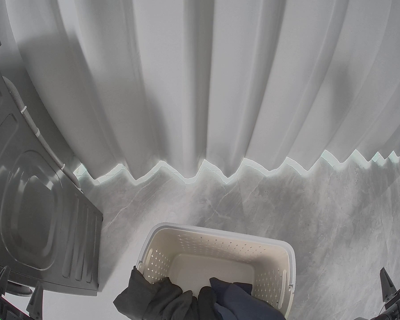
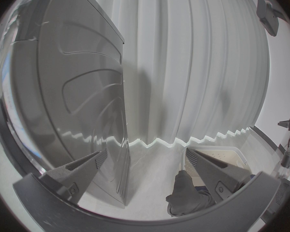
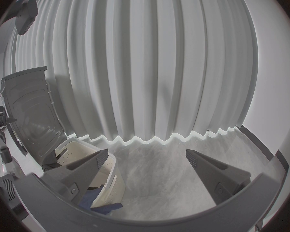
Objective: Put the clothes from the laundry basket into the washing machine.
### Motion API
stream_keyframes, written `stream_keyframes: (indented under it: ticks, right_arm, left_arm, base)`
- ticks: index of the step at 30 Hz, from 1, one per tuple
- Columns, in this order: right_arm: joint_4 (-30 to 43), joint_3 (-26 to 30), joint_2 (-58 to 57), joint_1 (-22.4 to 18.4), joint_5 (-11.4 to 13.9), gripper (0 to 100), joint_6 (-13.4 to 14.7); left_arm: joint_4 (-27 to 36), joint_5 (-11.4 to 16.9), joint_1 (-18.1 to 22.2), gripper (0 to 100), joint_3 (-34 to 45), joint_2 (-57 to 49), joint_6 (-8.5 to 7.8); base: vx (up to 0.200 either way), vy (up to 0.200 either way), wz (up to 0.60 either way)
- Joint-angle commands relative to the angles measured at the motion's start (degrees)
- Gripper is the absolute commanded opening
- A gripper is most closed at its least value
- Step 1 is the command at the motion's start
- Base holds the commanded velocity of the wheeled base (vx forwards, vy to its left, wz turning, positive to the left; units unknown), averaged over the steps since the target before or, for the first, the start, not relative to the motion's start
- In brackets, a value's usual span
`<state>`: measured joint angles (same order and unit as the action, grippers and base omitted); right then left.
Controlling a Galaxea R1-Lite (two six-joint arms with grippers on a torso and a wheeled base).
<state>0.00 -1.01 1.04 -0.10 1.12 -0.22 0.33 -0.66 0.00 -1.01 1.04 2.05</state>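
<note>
1. At the near end of the laundry basket (image 1: 218,233), on the floor (image 1: 306,201), lie the clothes: a dark grey garment (image 1: 153,296) draped over the rim, touching a navy garment (image 1: 240,301)
2. The left gripper (image 1: 18,287) and right gripper (image 1: 395,265) flank the basket, jaws apart and empty
3. Risk: the garments overlap, so one pinch may drag both out or tip the basket
4. Risk: the washing machine (image 1: 31,210), to the left, shows a side panel only. Its opening cannot be made out, so a trailing garment may snag or drop

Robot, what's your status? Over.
Left gripper and right gripper open, empty. Dark clothes heaped in white perforated plastic laundry basket. Grey metal washing machine stands left.
</note>
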Motion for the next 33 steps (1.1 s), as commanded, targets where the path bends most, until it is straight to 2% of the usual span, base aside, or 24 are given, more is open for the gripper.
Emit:
stream_keyframes:
  ticks: [1, 5, 11, 33]
  right_arm:
    - [0.0, 0.92, -0.6, 0.01, 0.02, 100, -0.04]
    - [0.0, 0.92, -0.6, 0.01, 0.02, 100, -0.04]
    - [0.0, 0.92, -0.6, 0.01, 0.02, 100, -0.04]
    - [0.0, 0.92, -0.6, 0.01, 0.02, 100, -0.04]
  left_arm:
    - [0.02, -0.04, 0.0, 100, 0.84, -0.95, -0.03]
    - [0.02, -0.04, 0.0, 100, 0.84, -0.95, 0.06]
    - [0.02, -0.04, 0.0, 100, 0.84, -0.95, 0.06]
    - [0.02, -0.04, 0.0, 100, 0.84, -0.95, -0.11]
  base:
    - [0.0, 0.0, 0.0]
    - [0.0, 0.0, 0.0]
    - [0.2, 0.0, 0.0]
    - [0.0, 0.0, 0.0]
